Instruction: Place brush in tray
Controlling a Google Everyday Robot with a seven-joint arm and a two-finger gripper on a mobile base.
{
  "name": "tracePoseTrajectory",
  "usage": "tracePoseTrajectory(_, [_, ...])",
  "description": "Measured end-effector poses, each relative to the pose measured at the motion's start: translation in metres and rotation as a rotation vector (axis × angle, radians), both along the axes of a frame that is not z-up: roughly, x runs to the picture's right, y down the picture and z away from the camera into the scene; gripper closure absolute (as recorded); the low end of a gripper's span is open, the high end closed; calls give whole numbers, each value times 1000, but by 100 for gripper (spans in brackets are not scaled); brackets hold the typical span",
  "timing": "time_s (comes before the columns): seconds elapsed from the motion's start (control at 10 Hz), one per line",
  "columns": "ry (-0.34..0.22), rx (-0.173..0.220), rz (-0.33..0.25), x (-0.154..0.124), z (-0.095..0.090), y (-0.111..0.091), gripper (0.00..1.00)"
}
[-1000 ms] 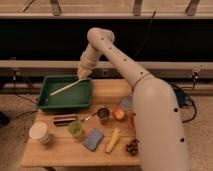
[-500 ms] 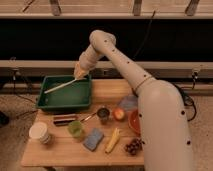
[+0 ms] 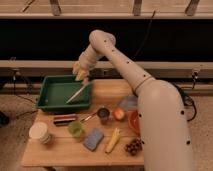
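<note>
The green tray sits at the back left of the wooden table. The brush, with its light-wood handle, lies slanted inside the tray, its upper end resting near the tray's right rim. My gripper hangs just above the tray's back right corner, a little above the brush's upper end. It looks open and holds nothing.
A dark flat bar, a thin stick utensil, a dark cup, a green cup, a white container, a blue sponge, a banana, grapes and an orange bowl lie in front of the tray.
The brush was held over the tray; it now lies inside the tray, released. The gripper has opened and risen slightly off it.
</note>
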State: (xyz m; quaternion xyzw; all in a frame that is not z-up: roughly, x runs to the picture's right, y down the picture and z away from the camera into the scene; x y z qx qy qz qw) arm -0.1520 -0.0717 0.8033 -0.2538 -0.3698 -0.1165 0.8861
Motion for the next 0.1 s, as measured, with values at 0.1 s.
tracePoseTrajectory(0.1, [0,0,0,0,0,0,49])
